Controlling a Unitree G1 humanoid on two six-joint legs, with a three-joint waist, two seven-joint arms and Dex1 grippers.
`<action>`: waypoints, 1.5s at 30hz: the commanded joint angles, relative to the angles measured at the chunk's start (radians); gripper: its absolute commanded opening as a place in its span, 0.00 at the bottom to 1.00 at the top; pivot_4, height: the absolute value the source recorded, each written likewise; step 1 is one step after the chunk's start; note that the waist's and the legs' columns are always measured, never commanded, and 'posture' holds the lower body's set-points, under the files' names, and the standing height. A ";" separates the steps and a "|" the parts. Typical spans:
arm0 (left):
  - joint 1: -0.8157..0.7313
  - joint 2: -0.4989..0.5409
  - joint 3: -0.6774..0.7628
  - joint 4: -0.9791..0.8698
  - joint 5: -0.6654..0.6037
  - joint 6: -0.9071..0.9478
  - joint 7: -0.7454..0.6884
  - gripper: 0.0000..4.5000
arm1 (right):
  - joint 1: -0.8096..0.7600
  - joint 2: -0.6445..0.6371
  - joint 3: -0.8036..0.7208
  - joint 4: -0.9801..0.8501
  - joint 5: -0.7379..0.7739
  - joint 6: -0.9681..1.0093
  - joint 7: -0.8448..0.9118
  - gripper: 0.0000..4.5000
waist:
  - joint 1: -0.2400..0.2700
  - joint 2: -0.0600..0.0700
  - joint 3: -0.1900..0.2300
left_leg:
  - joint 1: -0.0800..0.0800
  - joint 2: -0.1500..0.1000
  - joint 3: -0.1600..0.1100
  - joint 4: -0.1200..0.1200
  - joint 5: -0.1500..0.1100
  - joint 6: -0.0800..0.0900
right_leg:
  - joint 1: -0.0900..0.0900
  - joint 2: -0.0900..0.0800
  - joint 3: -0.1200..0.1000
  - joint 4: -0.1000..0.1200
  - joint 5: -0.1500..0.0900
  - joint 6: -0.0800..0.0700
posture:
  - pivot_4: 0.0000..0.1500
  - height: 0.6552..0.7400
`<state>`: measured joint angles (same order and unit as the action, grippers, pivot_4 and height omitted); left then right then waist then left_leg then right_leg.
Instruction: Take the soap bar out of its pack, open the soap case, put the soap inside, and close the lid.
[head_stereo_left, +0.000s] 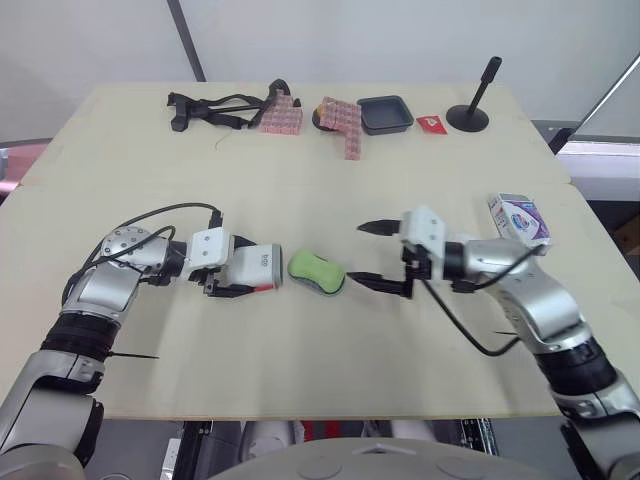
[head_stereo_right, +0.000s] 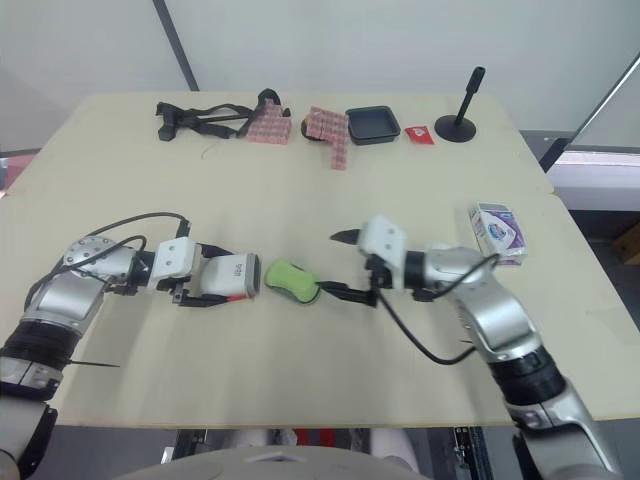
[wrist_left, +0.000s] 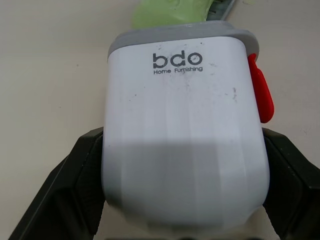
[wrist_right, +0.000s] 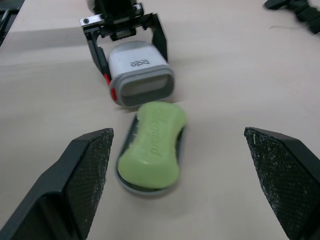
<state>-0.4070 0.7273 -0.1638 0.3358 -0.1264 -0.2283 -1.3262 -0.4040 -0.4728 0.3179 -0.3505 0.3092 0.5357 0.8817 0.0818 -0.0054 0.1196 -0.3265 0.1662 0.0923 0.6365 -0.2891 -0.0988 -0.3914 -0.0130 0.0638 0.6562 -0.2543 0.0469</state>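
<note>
Soap case (wrist_left: 185, 140) closest to lens in left wrist view: white shell, "bdo Home Furnishing" printed on top, grey rim (wrist_left: 180, 35) at the far end, red latch (wrist_left: 261, 95) on one side. Case lies on its side on the table (head_stereo_left: 300, 370), mouth toward the middle. Left gripper (head_stereo_left: 232, 274) clamped on it, one black finger pressed against each flank. Just beside the mouth: green soap bar (head_stereo_left: 315, 268), unwrapped, resting on a dark grey tray (wrist_right: 129, 142), outside the shell; whether tray and rim touch, cannot tell. Soap angled a little off the line of the case. Right gripper (head_stereo_left: 356, 253) on the other side of the soap, pincer spread wide, tips pointing at the bar and holding nothing; the lower tip is close to the tray's end. Soap pack (head_stereo_left: 520, 217), white and purple box, sits near the table's right edge beside the right forearm, well apart from the soap. Along the far edge, left to right: black straps (head_stereo_left: 215, 107), two pink checked packets (head_stereo_left: 282, 117), a black dish (head_stereo_left: 385, 113), a small red card (head_stereo_left: 431, 124), a black stand (head_stereo_left: 470, 110) with an upright post.
</note>
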 joint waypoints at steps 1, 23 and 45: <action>-0.010 0.005 0.023 -0.007 -0.016 -0.005 0.005 0.77 | -0.074 0.032 0.097 -0.006 -0.075 0.088 -0.056 1.00 | 0.000 0.000 0.000 | 0.002 0.000 0.000 0.000 0.000 0.000 | 0.000 0.000 0.000 0.000 0.000 0.000 | 1.00 1.00; 0.011 0.012 0.020 -0.048 -0.037 0.033 -0.019 0.77 | -0.167 0.197 0.287 0.100 -0.235 0.362 -0.241 1.00 | -0.003 0.000 0.000 | 0.004 0.000 0.000 -0.003 0.001 -0.001 | 0.000 0.000 0.001 0.000 0.000 0.000 | 1.00 1.00; 0.013 0.007 0.014 -0.056 -0.033 0.039 -0.015 0.77 | -0.139 0.107 0.283 0.093 -0.211 0.324 -0.169 0.58 | 0.000 0.000 0.000 | 0.009 -0.001 0.000 -0.004 0.001 -0.002 | 0.006 -0.002 0.000 0.000 0.000 0.000 | 1.00 1.00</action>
<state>-0.3948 0.7228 -0.1646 0.3071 -0.1475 -0.1868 -1.3383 -0.5485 -0.3184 0.6092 -0.2573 0.0976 0.8788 0.6717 0.0816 -0.0049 0.1195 -0.3172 0.1649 0.0927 0.6323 -0.2881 -0.1007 -0.3856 -0.0152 0.0633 0.6558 -0.2543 0.0469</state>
